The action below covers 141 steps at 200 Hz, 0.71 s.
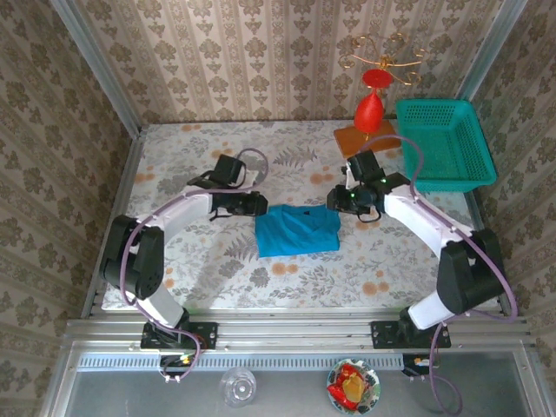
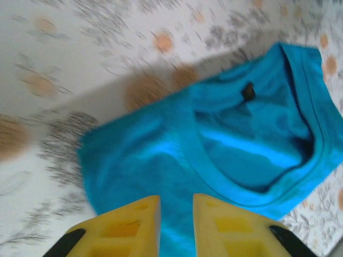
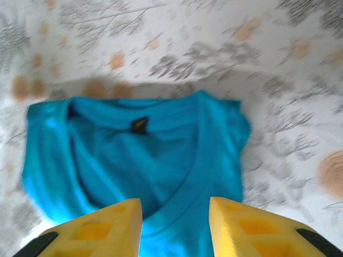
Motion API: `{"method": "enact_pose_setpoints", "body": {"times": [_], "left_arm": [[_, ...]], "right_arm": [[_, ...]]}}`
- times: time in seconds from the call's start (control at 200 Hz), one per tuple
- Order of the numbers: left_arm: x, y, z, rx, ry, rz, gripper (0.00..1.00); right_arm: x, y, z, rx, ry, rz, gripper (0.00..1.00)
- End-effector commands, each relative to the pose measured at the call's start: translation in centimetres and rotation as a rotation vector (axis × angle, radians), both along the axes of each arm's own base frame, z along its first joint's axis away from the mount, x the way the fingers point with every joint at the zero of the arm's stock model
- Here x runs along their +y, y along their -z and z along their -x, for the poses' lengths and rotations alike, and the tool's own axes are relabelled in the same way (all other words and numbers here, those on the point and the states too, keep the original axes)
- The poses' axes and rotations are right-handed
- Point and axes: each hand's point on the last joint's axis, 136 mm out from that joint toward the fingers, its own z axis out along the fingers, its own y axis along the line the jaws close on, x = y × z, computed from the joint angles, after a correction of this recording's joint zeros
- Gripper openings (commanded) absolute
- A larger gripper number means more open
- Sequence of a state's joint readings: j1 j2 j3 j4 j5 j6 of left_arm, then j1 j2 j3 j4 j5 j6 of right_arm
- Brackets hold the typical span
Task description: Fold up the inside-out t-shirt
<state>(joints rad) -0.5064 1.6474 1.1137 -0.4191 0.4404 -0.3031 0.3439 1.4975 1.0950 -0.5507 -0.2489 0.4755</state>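
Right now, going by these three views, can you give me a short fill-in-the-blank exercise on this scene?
1. The t-shirt lies folded on the table, and its colour is ____.
2. The mesh basket stands toward the table's far ____ corner.
3. The right gripper hangs over the collar with its jaws ____.
Missing words: blue; right; open.
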Motion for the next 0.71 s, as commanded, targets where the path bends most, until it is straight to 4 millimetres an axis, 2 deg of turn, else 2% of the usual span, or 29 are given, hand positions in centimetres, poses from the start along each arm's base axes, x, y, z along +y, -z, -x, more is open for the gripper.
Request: {"method": "enact_pose_setpoints", "body": {"times": [0.0, 0.11, 0.195, 0.26, 0.32, 0.355, 0.385, 0.465, 0.635, 0.7], "left_arm": [[-0.7, 1.7, 2.2, 0.089, 0.000, -0.039, 0.19], [-1.0, 3.9, 3.1, 0.134, -0.002, -0.044, 0.12], [-0.7, 6.2, 3.2, 0.180, -0.004, -0.064, 0.11], [-0.1, 8.1, 3.2, 0.213, -0.011, -0.091, 0.09], [0.7, 9.6, 2.9, 0.232, -0.023, -0.121, 0.08], [1.0, 10.2, 2.8, 0.243, -0.030, -0.127, 0.07], [1.2, 10.6, 2.7, 0.249, -0.033, -0.123, 0.07], [0.9, 9.9, 2.4, 0.229, -0.016, -0.083, 0.07], [-0.4, 4.3, 1.3, 0.105, 0.007, 0.000, 0.10], [-0.5, 3.0, 0.6, 0.075, -0.004, 0.008, 0.12]], "right_arm": [[3.4, 1.5, 3.5, 0.143, -0.077, -0.214, 0.39], [5.2, 3.2, 4.8, 0.221, -0.124, -0.336, 0.39], [4.9, 6.2, 5.0, 0.283, -0.109, -0.316, 0.38], [3.6, 9.0, 4.9, 0.325, -0.053, -0.254, 0.37], [1.0, 11.7, 4.8, 0.363, 0.038, -0.111, 0.36], [-0.7, 12.8, 5.0, 0.388, 0.087, -0.020, 0.36], [-1.3, 13.3, 5.1, 0.401, 0.102, 0.019, 0.35], [-0.1, 12.5, 4.9, 0.391, 0.079, -0.052, 0.35], [3.5, 6.5, 3.2, 0.278, -0.003, -0.276, 0.36], [4.2, 5.1, 2.2, 0.252, -0.020, -0.326, 0.36]]}}
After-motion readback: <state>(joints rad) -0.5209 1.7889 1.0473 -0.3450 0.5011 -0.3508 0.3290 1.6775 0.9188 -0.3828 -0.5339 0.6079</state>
